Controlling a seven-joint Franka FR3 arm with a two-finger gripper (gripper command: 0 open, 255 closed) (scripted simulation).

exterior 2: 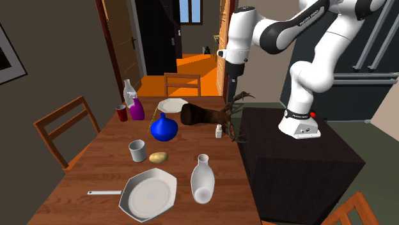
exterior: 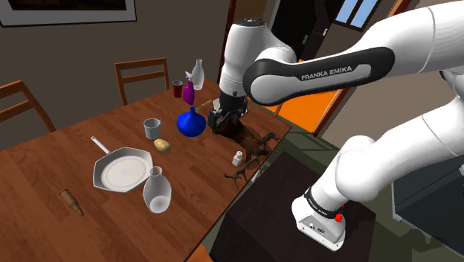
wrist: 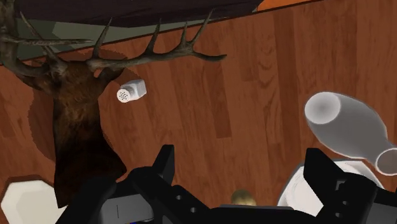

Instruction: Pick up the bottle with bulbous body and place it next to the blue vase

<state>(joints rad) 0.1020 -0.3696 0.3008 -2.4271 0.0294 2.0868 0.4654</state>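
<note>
Shoulder: nothing done yet. White bulbous bottle with narrow neck (exterior: 156,191) sits untouched near the counter's stand-side edge, just beside the grey octagonal pan (exterior: 121,171) and well apart from the round blue vase (exterior: 190,123). Black tool (exterior: 223,123) hangs above the counter near the vase. Second exterior: bottle upright, long axis vertical, mouth up. Wrist: tool fingers spread, nothing between them, bottle off to one side. Left, I'd say: reach, grasp, carry, place.

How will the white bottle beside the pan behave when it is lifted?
The bottle probably tips easily: it stands upright, tall with a narrow neck. Its round, smooth-looking body may slip in a grip. If knocked over, it would likely roll.
</note>
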